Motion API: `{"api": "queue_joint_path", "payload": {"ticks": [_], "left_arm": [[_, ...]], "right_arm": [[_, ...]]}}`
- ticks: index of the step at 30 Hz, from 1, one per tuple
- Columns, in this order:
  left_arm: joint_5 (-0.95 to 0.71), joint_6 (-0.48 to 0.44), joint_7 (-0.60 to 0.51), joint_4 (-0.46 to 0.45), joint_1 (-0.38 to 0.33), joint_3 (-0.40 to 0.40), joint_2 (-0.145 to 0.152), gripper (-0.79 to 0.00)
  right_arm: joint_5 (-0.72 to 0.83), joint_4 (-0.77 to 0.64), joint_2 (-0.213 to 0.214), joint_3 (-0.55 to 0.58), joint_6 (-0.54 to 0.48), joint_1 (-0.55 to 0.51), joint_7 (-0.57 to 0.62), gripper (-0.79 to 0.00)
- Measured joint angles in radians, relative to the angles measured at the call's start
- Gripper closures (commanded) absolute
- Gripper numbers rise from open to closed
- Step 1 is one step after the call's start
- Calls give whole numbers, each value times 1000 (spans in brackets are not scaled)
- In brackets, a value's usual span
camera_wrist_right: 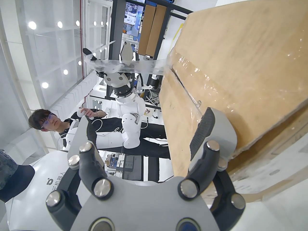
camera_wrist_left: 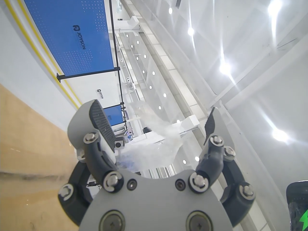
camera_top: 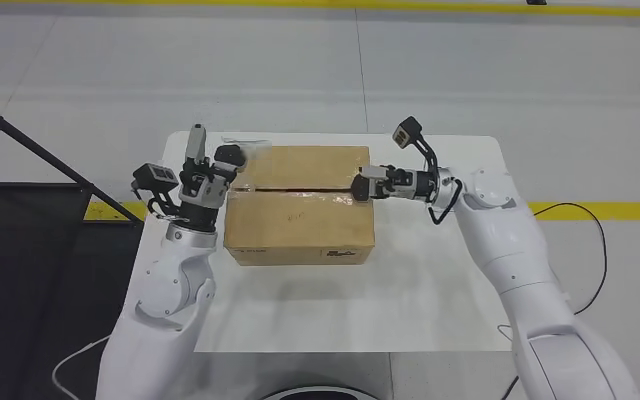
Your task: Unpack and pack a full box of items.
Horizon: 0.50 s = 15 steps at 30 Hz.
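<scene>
My right gripper is released, fingers spread wide. One pad rests against the top of the box at the near end of its seam; the other hangs in free air beside the carton. I judge that pad is there to brace the box while the sealing is pulled away.

Beyond those fingers, the seam runs along the lid under a wrinkled clear film. Past its far end a clear tape strip stretches off the box edge to my left gripper, which hovers just off that end.

The left wrist view has that gripper's fingers released too, well apart. The crumpled tape hangs between and beyond them rather than pinched. It seems to cling to one finger, though I cannot tell which.

The box sits closed in the middle of the table, between both grippers. I judge unpacking has barely begun: the tape is coming off, the flaps not yet lifted.
</scene>
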Motion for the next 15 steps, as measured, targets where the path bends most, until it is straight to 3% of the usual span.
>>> {"api": "queue_joint_path", "payload": {"ticks": [11, 15], "left_arm": [[35, 19, 4, 37, -37, 68, -15, -785], [42, 20, 10, 38, -41, 76, -20, -785]], "right_arm": [[-23, -101, 20, 16, 28, -60, -2, -785], [-90, -133, 29, 21, 0, -67, -53, -785]]}}
